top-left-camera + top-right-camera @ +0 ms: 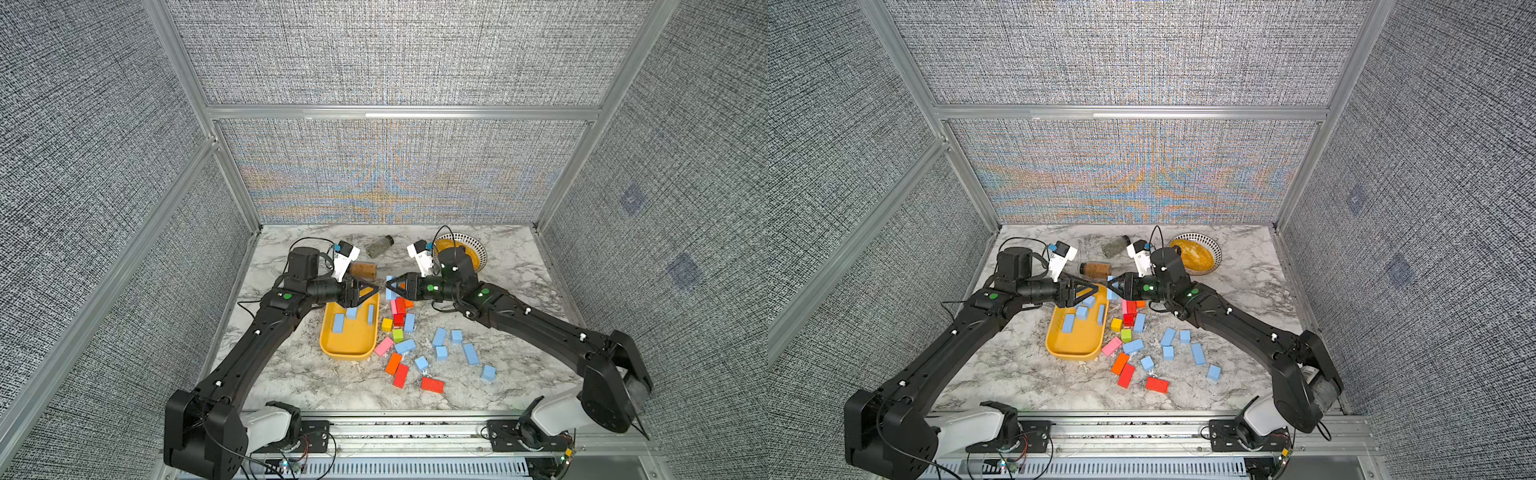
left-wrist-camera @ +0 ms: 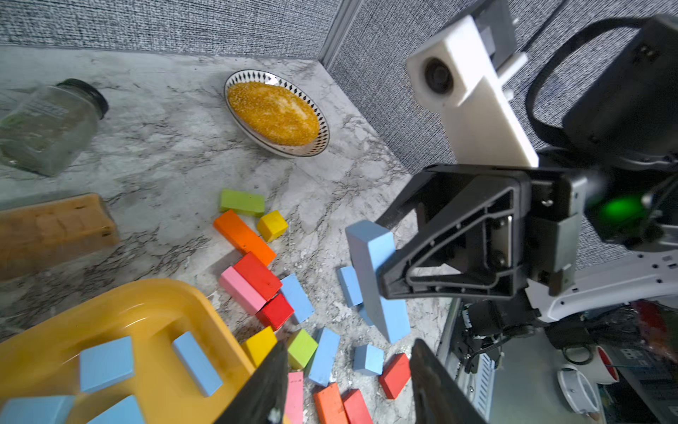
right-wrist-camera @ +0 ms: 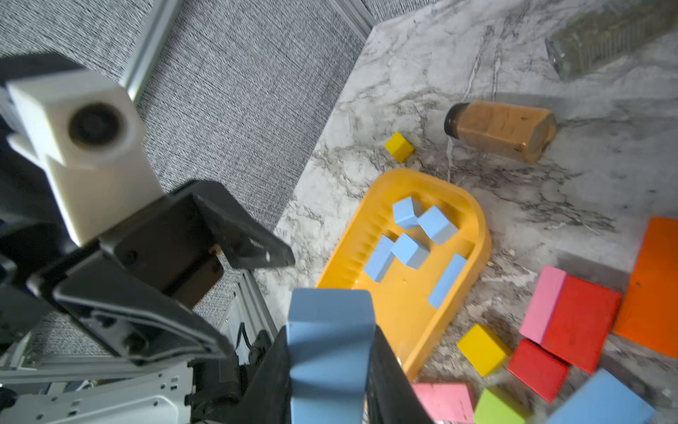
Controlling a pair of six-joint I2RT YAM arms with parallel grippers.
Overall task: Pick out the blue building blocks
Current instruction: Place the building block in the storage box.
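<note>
My right gripper (image 3: pixel 330 367) is shut on a long blue brick (image 3: pixel 326 330) and holds it upright in the air just past the far end of the yellow tray (image 1: pixel 351 349). In both top views the left gripper (image 1: pixel 374 291) faces it tip to tip above the tray's far end. In the left wrist view the left gripper (image 2: pixel 348 389) is open with nothing between its fingers (image 2: pixel 264 389). Several blue building blocks (image 3: pixel 407 235) lie in the tray. Several more blue blocks (image 1: pixel 439 336) lie scattered on the marble to the tray's right.
Red (image 1: pixel 432 385), orange (image 1: pixel 393 363), pink (image 1: pixel 383 345), yellow (image 1: pixel 387 324) and green (image 1: pixel 397 334) blocks are mixed in with the blue ones. At the back lie a herb jar (image 1: pixel 379 246) and a brown spice jar (image 1: pixel 363 270). A bowl of yellow grain (image 1: pixel 478 245) stands behind the right arm.
</note>
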